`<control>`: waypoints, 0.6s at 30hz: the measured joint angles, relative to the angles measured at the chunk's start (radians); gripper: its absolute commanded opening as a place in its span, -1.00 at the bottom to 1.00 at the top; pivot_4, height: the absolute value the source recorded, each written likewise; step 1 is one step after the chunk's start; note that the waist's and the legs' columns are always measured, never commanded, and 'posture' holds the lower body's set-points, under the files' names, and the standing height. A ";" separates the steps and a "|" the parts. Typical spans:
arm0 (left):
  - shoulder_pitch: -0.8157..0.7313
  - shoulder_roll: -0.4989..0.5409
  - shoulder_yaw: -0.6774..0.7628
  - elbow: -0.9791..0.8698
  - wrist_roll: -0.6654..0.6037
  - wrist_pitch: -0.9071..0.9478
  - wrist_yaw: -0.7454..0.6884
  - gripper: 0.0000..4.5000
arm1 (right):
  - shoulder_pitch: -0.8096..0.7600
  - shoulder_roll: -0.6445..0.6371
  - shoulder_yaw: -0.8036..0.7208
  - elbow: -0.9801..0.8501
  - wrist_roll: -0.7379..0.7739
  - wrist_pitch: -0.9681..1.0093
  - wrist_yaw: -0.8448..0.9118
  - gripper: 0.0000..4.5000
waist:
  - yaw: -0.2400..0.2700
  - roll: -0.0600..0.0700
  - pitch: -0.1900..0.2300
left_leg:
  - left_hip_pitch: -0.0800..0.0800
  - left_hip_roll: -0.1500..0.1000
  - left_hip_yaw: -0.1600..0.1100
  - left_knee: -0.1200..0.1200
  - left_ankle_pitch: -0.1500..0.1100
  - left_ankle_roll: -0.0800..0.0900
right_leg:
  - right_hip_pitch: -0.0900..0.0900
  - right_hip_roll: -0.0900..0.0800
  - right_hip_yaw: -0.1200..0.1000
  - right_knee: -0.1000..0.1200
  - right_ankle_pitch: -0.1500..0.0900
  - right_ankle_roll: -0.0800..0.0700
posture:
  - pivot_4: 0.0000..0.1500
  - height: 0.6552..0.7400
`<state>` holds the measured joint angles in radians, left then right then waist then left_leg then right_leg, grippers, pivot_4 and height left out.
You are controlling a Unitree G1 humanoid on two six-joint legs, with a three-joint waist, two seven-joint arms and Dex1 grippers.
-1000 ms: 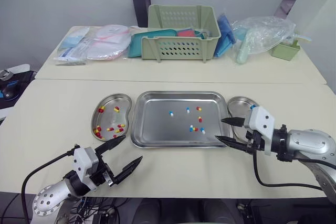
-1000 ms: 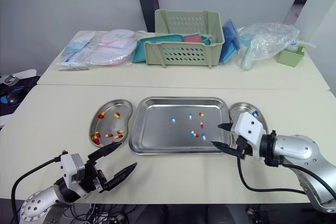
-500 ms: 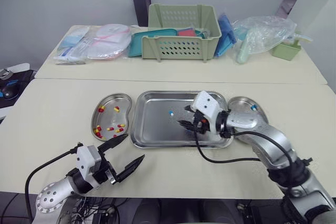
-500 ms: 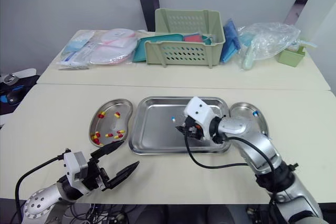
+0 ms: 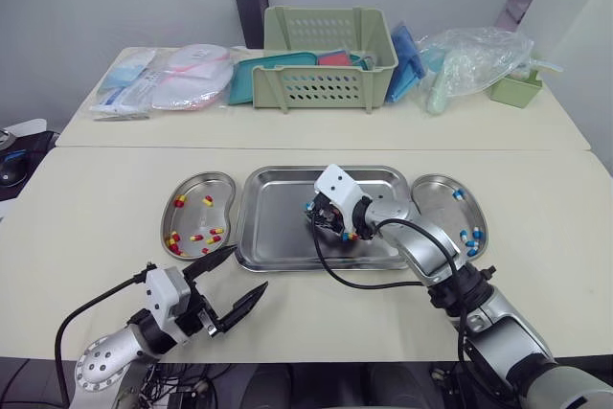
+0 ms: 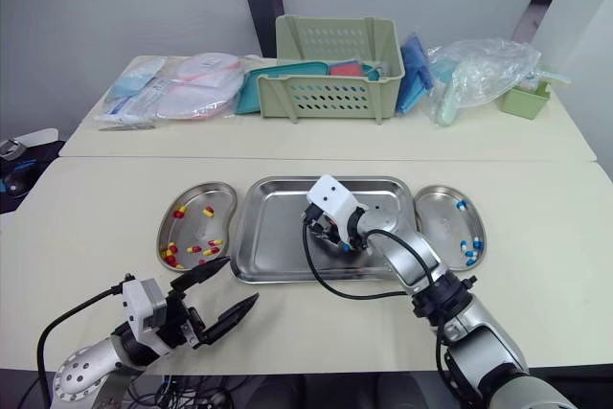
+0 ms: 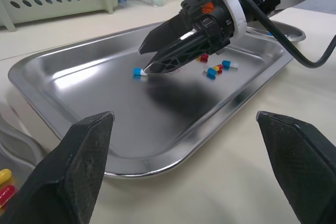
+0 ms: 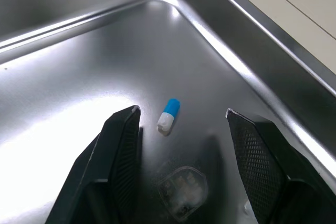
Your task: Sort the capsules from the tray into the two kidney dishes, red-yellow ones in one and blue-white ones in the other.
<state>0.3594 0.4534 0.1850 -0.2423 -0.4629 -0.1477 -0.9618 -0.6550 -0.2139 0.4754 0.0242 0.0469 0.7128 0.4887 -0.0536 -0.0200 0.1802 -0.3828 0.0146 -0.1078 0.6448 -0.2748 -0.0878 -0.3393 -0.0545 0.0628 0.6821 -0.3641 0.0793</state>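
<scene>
1. Cream surface (image 5: 115, 198): steel tray (image 5: 273, 232) in the centre, left kidney dish (image 5: 196, 185) and right kidney dish (image 5: 436, 219) just beside it on either side.
2. Right jaws open, low inside the tray; a blue-white capsule (image 8: 168, 114) lies on the tray floor between the tips, ungripped.
3. Mixed capsule cluster (image 7: 212, 69) near the jaws, on the right-dish side.
4. Red-yellow capsules (image 5: 208, 201) in left kidney dish; sorted blue-white capsules (image 5: 469, 237) in right kidney dish.
5. Left jaws open and empty, over the surface's front edge, near the left kidney dish.
</scene>
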 measured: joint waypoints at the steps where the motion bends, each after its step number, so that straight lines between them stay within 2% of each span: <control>1: 0.001 -0.001 -0.002 0.005 0.002 -0.001 0.000 1.00 | 0.000 0.005 0.000 0.009 -0.006 -0.006 0.003 0.27 | -0.002 0.000 0.000 | 0.000 0.000 0.000 0.000 0.000 0.000 | 0.000 0.000 0.000 0.000 0.000 0.000 | 1.00 1.00; 8: -0.001 -0.001 -0.004 0.006 0.005 -0.013 0.009 1.00 | 0.000 0.059 -0.002 0.070 -0.031 -0.029 0.012 0.27 | -0.005 0.000 0.000 | 0.000 0.000 0.000 0.000 0.000 0.000 | -0.001 0.000 0.001 0.000 0.000 0.000 | 1.00 1.00; 12: 0.000 -0.001 -0.006 0.006 0.007 -0.014 0.010 1.00 | -0.006 0.087 -0.013 0.090 -0.033 -0.026 0.010 -0.09 | -0.005 0.000 0.000 | 0.000 0.000 0.000 0.000 0.000 0.000 | -0.001 0.000 0.001 0.000 0.000 0.000 | 1.00 1.00; 18: 0.000 -0.001 -0.015 0.006 0.013 -0.016 0.011 1.00 | -0.012 0.097 -0.036 0.100 -0.033 -0.010 0.012 -0.77 | -0.005 0.000 0.000 | 0.000 0.000 0.000 0.000 0.000 0.000 | -0.002 0.000 0.001 0.000 0.000 0.000 | 1.00 1.00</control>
<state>0.3590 0.4522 0.1705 -0.2362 -0.4499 -0.1634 -0.9503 -0.6671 -0.1173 0.4397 0.1244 0.0143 0.7026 0.5008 -0.0582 -0.0196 0.1801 -0.3827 0.0147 -0.1075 0.6445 -0.2748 -0.0878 -0.3417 -0.0545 0.0635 0.6825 -0.3641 0.0793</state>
